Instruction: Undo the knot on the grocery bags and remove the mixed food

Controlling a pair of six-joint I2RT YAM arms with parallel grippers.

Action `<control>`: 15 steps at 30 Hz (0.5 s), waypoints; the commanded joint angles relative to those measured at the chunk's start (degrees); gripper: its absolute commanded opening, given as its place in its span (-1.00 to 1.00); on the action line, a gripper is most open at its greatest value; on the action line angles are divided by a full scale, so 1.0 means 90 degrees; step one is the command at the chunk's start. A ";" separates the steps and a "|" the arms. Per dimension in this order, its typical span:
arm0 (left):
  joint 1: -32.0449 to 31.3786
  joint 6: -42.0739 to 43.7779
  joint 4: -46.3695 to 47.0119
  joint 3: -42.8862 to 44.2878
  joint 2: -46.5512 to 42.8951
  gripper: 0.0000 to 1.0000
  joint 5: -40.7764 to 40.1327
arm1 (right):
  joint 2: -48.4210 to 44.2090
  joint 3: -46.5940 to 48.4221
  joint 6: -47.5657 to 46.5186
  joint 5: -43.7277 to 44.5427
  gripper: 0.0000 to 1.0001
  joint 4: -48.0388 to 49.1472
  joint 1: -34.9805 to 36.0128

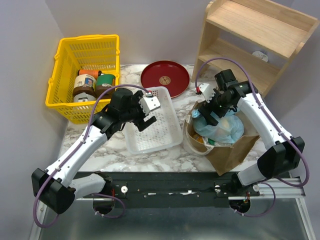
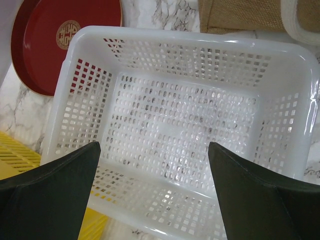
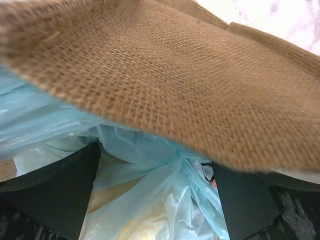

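Table (image 1: 165, 156): marble top; task items are found toward 3 o'clock of centre in top view

Brown bag (image 1: 235, 150): placed at 3 o'clock of the white basket (image 1: 172, 112), just beside it. One brown flap is seen overhanging the 12 o'clock half of the R wrist view

Blue plastic bag (image 1: 222, 127): lodged in the mouth of the Brown bag and tied. Yellow-orange contents are seen through the film; individual items cannot be identified

Knot (image 3: 176, 162): a twisted neck, seen low under the flap. It lies between the R fingers, nearer the 3 o'clock finger. Its long axis is judged to run approx 12–6, i.e. across the closing line

R gripper (image 3: 155, 155): fingers wide apart, nothing clamped, knot straddled

L gripper (image 2: 154, 145): fingers wide apart, empty, hung over the white basket, well apart from both bags

R arm is judged nearer by far; the knot is to be pinched by R, w/ flap clearance checked first
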 commanded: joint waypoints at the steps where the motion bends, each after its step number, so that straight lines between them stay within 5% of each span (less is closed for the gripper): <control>1: 0.0008 -0.0095 -0.0026 0.0125 -0.0012 0.97 0.0182 | 0.0070 -0.0428 -0.0292 -0.0008 1.00 0.0037 0.0010; 4: 0.0008 -0.0134 0.0072 0.0095 -0.0032 0.97 0.0163 | -0.0077 -0.0634 -0.0361 0.0158 0.72 0.0125 0.0010; 8: 0.0008 -0.0202 0.0238 0.0076 0.0007 0.97 0.0182 | -0.0360 -0.0830 -0.0390 0.0188 -0.09 0.0262 0.0010; 11: 0.0008 -0.0251 0.0248 0.0144 0.0075 0.97 0.0299 | -0.0642 -0.0645 -0.0429 0.0236 -0.51 0.0242 0.0000; 15: 0.0008 -0.0261 0.0258 0.0212 0.0134 0.97 0.0378 | -0.1325 -0.0333 -0.0459 0.0373 -0.87 0.0398 0.0000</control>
